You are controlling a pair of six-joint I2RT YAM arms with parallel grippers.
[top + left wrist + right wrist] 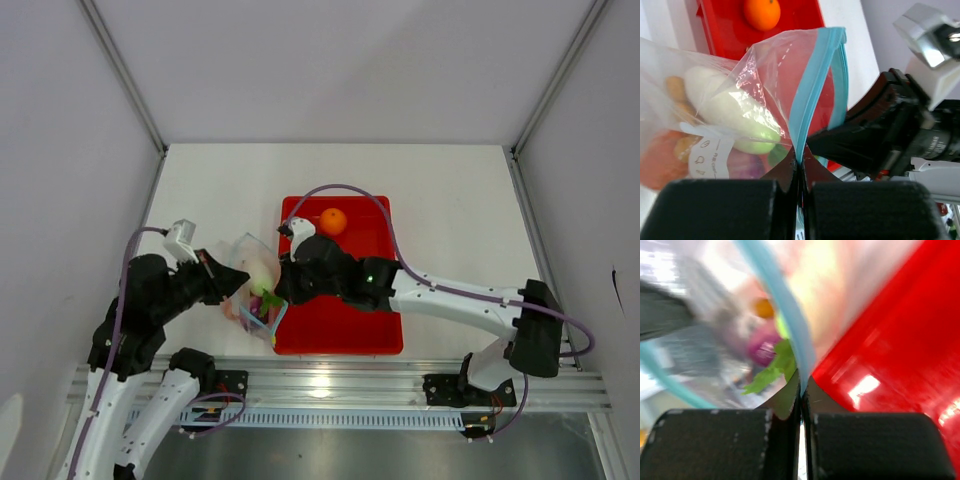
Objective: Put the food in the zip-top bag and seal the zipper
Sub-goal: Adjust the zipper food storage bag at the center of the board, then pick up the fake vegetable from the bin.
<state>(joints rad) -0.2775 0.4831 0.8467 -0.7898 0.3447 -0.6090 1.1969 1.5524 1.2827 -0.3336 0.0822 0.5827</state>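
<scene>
Left wrist view showed only the orange [762,13] outside the zip-top bag [715,60], zipper [812,80] unsealed, left gripper [799,167] and right gripper [801,390] each clamped on its mouth.

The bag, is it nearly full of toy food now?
Nearly. Done: the white radish and other pieces sit inside the zip-top bag. In hand: the left gripper and right gripper each pinch the blue zipper, whose two sides are apart. Left: the orange lies on the red tray, and the zipper needs pressing shut.
</scene>
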